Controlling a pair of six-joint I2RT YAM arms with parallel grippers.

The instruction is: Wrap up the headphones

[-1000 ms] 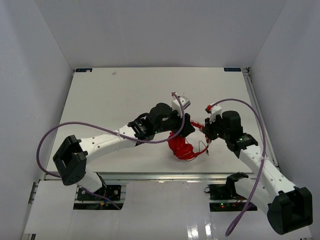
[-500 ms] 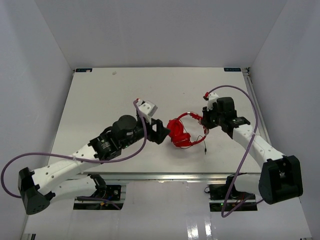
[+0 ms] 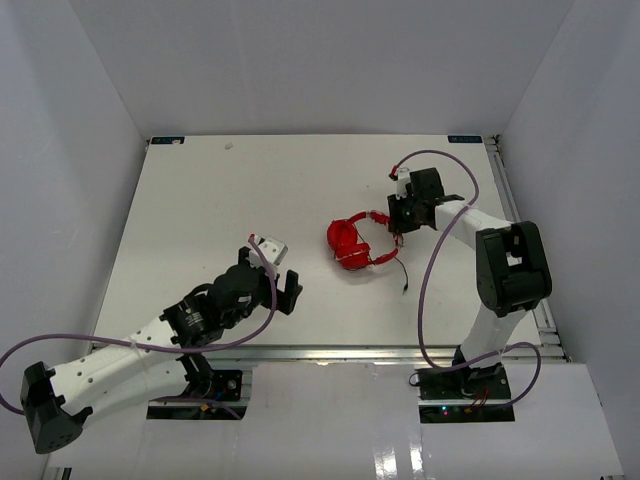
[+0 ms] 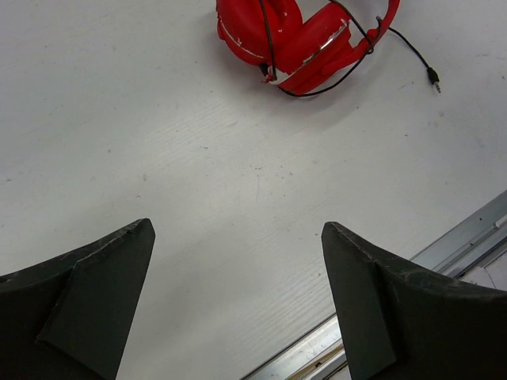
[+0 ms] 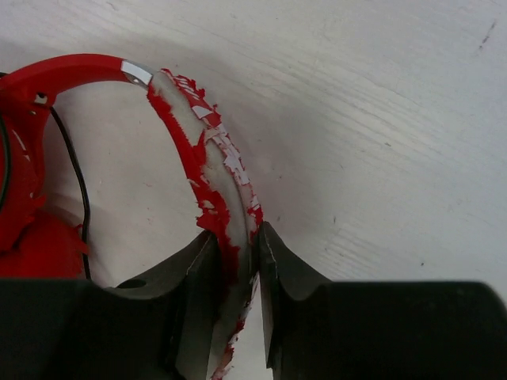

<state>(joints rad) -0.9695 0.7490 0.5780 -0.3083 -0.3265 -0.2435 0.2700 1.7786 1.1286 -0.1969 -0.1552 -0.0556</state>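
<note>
The red headphones [image 3: 349,243] lie on the white table, right of centre. Their thin black cable [image 3: 401,272] is looped round the cups, and its plug end trails loose toward the near edge. My right gripper [image 3: 398,221] is shut on the red-and-white headband [image 5: 212,186], whose flaking padding sits between the fingers. My left gripper [image 3: 281,285] is open and empty near the front edge, well left of the headphones. In the left wrist view the headphones [image 4: 289,39] show at the top, with the plug [image 4: 432,77] at the right.
White walls stand on three sides of the table [image 3: 230,210]. A metal rail [image 4: 459,245] runs along the near table edge. Purple robot cables [image 3: 445,230] loop beside both arms.
My left arm has pulled back toward the front left, away from the headphones. My right gripper has moved toward the far side, dragging the headphones by the headband.
</note>
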